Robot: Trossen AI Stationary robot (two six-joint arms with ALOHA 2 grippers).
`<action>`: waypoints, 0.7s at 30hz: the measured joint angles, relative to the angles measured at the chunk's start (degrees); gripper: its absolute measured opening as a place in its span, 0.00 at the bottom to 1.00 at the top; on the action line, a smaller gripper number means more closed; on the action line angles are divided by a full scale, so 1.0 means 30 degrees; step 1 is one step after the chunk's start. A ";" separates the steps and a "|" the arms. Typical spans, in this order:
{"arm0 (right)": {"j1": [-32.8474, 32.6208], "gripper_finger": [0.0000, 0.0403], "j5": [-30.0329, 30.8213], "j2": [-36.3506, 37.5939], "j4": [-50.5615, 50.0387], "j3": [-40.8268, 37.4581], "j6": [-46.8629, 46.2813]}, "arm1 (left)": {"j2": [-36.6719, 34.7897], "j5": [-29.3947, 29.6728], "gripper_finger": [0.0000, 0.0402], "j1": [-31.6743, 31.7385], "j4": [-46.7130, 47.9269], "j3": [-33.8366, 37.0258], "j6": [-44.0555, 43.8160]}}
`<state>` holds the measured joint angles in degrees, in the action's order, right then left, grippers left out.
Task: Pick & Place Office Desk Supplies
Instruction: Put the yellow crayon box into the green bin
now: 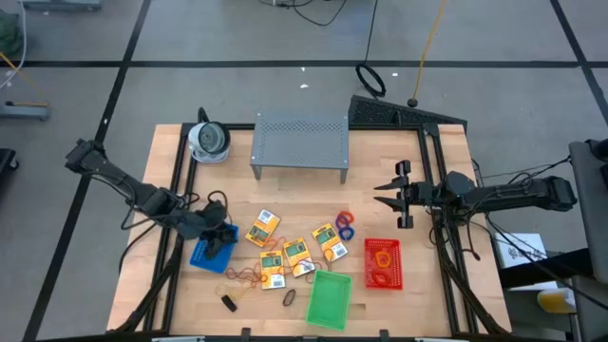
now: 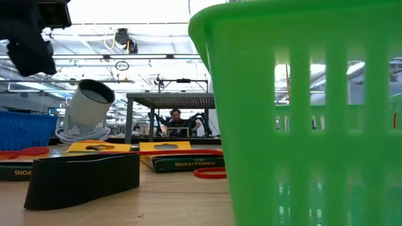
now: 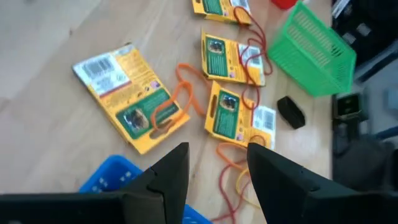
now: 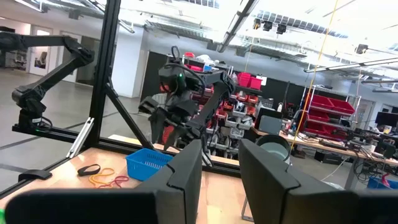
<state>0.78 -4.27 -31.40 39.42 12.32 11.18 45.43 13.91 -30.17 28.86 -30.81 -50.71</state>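
Hovering above the blue basket (image 1: 213, 250), the left claw (image 3: 214, 171) is spread and empty; crayon boxes (image 1: 263, 228) beside it wear rubber bands (image 3: 168, 112), so tangled loops could drag along.

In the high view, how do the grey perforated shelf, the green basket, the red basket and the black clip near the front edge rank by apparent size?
Largest to smallest:
1. Grey perforated shelf
2. Green basket
3. Red basket, only slightly smaller than the green one, so that order is unsure
4. Black clip

4 crayon boxes (image 1: 295, 254) lie between 2 baskets (image 1: 215, 249), shelf (image 1: 299, 141) behind.
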 joint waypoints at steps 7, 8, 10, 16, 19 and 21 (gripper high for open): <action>0.0007 0.25 0.0000 -0.0005 0.0000 -0.0001 -0.0001 | 0.4522 -0.0127 0.43 0.0958 0.0881 -0.2904 0.3962; 0.0000 0.25 -0.0007 0.0001 0.0000 -0.0001 -0.0001 | 0.5320 -0.0123 0.43 0.1066 0.1200 -0.3410 0.4409; 0.0001 0.25 -0.0002 0.0002 -0.0039 0.0004 -0.0001 | 0.6811 -0.0123 0.43 0.1179 0.1871 -0.4302 0.5162; 0.0002 0.25 -0.0005 0.0002 -0.0240 -0.0001 -0.0001 | 1.1153 0.0037 0.43 0.1191 0.3438 -0.6364 0.6042; 0.0000 0.25 -0.0007 -0.0005 -0.0240 -0.0001 -0.0001 | 1.2887 0.0044 0.43 0.1193 0.3650 -0.6931 0.6022; 0.0000 0.25 -0.0004 0.0002 -0.0240 -0.0001 -0.0001 | 1.3718 0.0043 0.43 0.1193 0.3613 -0.7139 0.6042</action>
<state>0.78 -4.28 -31.40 38.70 12.32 11.18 86.58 14.04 -26.59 39.70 -52.23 -32.58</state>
